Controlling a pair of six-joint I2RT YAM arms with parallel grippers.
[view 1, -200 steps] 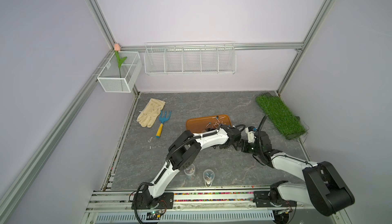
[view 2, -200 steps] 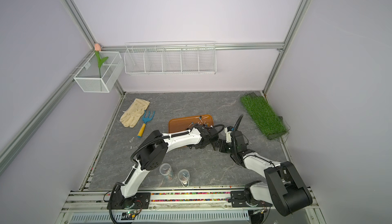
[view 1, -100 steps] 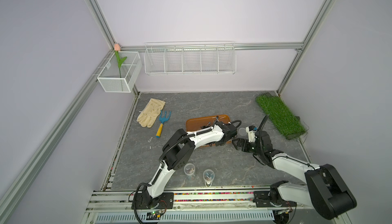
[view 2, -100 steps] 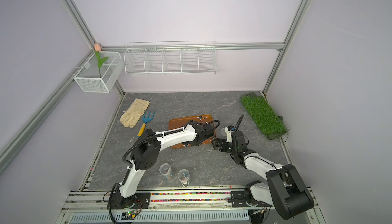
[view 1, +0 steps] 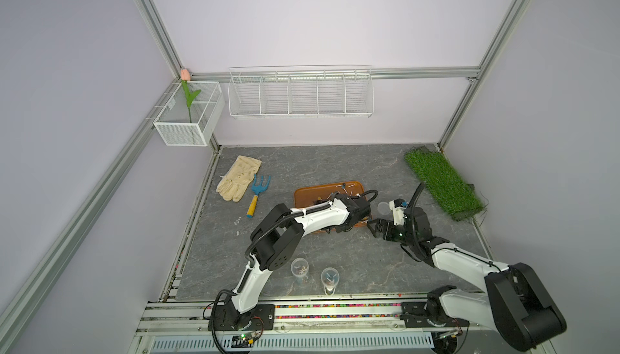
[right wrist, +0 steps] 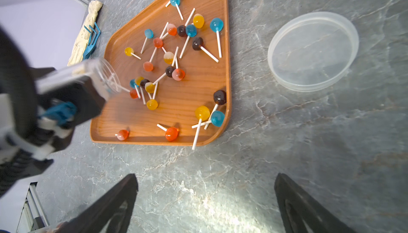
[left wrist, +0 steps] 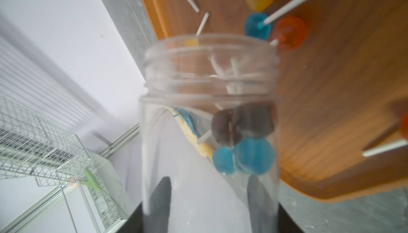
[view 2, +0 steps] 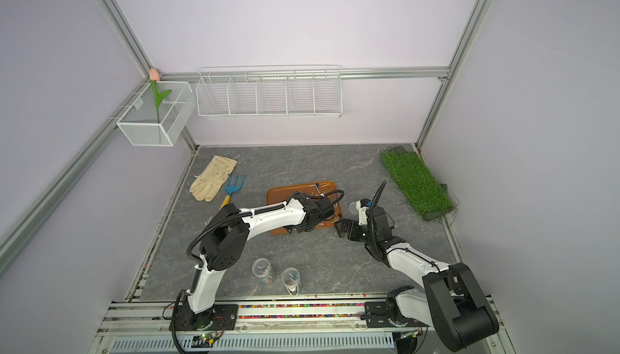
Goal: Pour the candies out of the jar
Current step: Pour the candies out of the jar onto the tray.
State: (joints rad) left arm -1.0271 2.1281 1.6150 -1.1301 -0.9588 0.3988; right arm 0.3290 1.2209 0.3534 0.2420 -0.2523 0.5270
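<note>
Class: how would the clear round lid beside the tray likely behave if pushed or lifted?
The lid looks like thin, see-through plastic, so probably light and slightly bendy. Lying flat on the smooth table, it would likely slide, not roll or tip. Its low rim gives little to pinch, so a grip may slip.

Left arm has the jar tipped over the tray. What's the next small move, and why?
Probably tilt the jar a bit steeper, mouth lower over the tray, perhaps with a gentle shake. The left gripper grips it; many candies lie on the tray, but a few brown and blue ones sit inside, behind the neck.
</note>
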